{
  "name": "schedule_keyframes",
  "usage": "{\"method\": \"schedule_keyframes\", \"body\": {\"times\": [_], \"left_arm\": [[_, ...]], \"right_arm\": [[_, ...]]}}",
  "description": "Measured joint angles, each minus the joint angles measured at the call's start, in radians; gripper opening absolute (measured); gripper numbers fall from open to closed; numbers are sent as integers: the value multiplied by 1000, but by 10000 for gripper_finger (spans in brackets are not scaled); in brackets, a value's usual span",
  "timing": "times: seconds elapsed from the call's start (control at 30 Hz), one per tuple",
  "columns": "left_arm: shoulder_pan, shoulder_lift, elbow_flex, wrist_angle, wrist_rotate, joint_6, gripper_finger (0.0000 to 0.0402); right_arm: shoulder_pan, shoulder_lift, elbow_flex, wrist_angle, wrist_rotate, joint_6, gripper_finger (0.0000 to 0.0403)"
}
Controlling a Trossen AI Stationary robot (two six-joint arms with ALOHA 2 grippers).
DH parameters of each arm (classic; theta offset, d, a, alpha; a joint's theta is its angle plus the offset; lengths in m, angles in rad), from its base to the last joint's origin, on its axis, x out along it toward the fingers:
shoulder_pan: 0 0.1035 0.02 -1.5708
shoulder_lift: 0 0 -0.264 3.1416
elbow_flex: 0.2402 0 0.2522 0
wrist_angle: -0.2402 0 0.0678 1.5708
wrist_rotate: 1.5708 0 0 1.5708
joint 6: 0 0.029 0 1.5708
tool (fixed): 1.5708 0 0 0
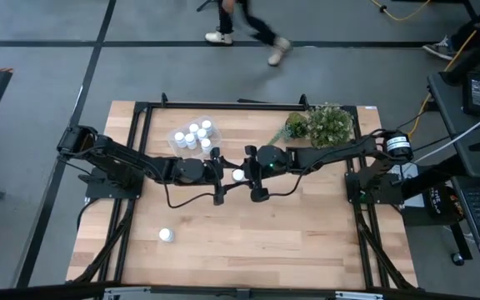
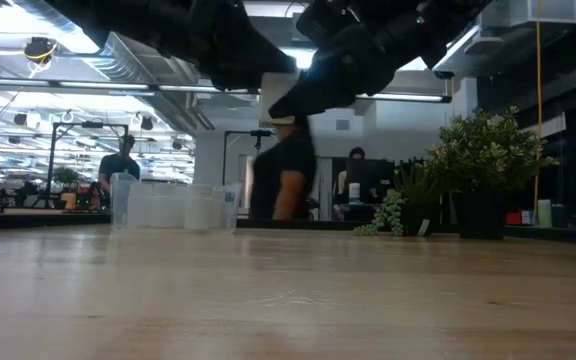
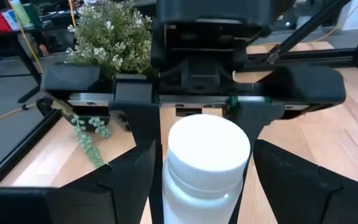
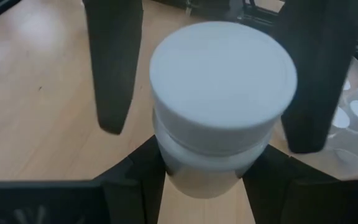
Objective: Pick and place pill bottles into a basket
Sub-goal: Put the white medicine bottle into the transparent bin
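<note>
We read no brand, label or writing on any item.

Pill bottles, white with white caps: we count eight. Six stand in the basket (image 1: pixel 192 137), the clear container at the table's far left-centre. One lone bottle (image 1: pixel 166 235) stands on the wooden table (image 1: pixel 307 242) near its front-left corner, well apart from both arms. One held bottle (image 1: pixel 238 176) sits mid-table between the two grippers.

Grippers: two. The right gripper (image 1: pixel 252 173) has its fingers (image 4: pixel 135 168) closed against the held bottle's body. The left gripper (image 1: pixel 217 175) faces it, fingers (image 3: pixel 129 180) spread wide either side of the same bottle; we cannot tell whether they touch it.

Plants (image 1: pixel 322 125): one green bushy plant and one smaller succulent, far right-centre.

Persons: one walking beyond the table (image 1: pixel 244 25), others farther back.
</note>
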Motion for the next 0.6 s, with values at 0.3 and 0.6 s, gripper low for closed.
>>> {"method": "schedule_keyframes", "body": {"times": [0.3,0.6], "left_arm": [[0,0,0,7,0,34,222],[0,0,0,7,-2,38,181]], "right_arm": [[0,-8,4,-20,0,0,167],[0,-8,4,-40,-1,2,167]]}}
